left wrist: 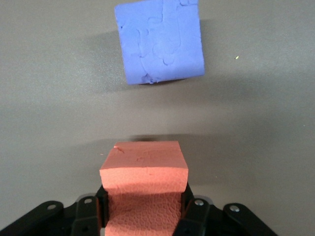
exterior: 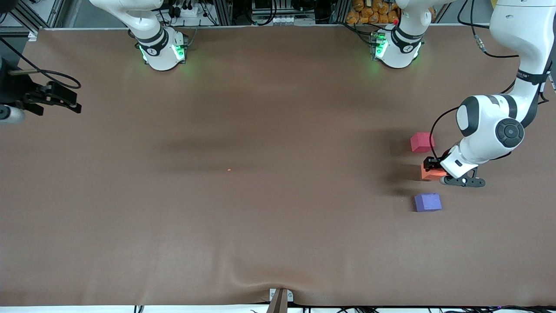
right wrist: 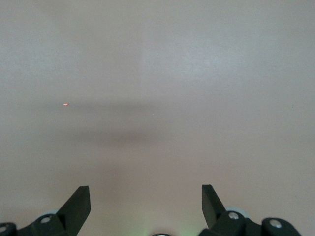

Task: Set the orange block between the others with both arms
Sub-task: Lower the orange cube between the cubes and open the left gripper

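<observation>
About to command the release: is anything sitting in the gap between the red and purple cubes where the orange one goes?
Nothing visible does. The left gripper, shut on the orange block, is already in the gap between the pinkish-red cube and the purple-blue cube; only bare table shows there. The right gripper waits open at the right arm's end.

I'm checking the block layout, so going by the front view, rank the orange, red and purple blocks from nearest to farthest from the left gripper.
1. orange block: held in the left gripper, between the other two.
2. and 3. too close to call: the purple block sits nearer the front camera, and the red block sits farther from it. Both lie apart from the orange block.
</observation>
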Action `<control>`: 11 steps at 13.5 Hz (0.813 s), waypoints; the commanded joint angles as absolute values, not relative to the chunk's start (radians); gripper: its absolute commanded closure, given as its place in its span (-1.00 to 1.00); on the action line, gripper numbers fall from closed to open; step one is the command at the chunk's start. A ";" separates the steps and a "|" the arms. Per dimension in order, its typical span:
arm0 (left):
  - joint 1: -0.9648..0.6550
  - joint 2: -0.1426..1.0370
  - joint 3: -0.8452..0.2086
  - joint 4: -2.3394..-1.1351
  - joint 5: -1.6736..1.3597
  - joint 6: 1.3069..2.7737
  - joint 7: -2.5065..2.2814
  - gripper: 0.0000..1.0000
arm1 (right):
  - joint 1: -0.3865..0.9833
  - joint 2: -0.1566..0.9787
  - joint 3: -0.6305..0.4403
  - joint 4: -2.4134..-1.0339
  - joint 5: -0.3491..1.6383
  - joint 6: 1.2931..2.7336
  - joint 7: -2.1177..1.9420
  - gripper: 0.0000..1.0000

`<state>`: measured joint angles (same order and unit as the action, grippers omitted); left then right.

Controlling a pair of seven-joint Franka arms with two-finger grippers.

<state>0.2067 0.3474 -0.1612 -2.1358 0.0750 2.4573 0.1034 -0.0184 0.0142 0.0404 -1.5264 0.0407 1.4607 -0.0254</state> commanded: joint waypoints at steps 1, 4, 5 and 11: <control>0.218 0.340 -0.173 -2.163 0.080 2.499 0.097 0.86 | -0.002 0.006 0.037 -1.546 0.057 1.486 -0.021 -1.00; 0.216 0.363 -0.173 -2.161 0.080 2.523 0.095 0.86 | 0.005 0.006 0.037 -1.557 0.055 1.503 -0.021 -1.00; 0.216 0.365 -0.173 -2.161 0.080 2.526 0.095 0.86 | 0.003 0.006 0.037 -1.557 0.055 1.505 -0.021 -1.00; 0.207 0.377 -0.173 -2.160 0.080 2.528 0.094 0.86 | 0.008 0.017 0.038 -1.559 0.054 1.534 -0.021 -1.00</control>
<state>0.2057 0.3787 -0.1675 -2.1523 0.0750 2.5102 0.1023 -0.0019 0.0147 0.0421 -1.5498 0.0407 1.5214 -0.0254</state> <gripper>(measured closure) 0.463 0.000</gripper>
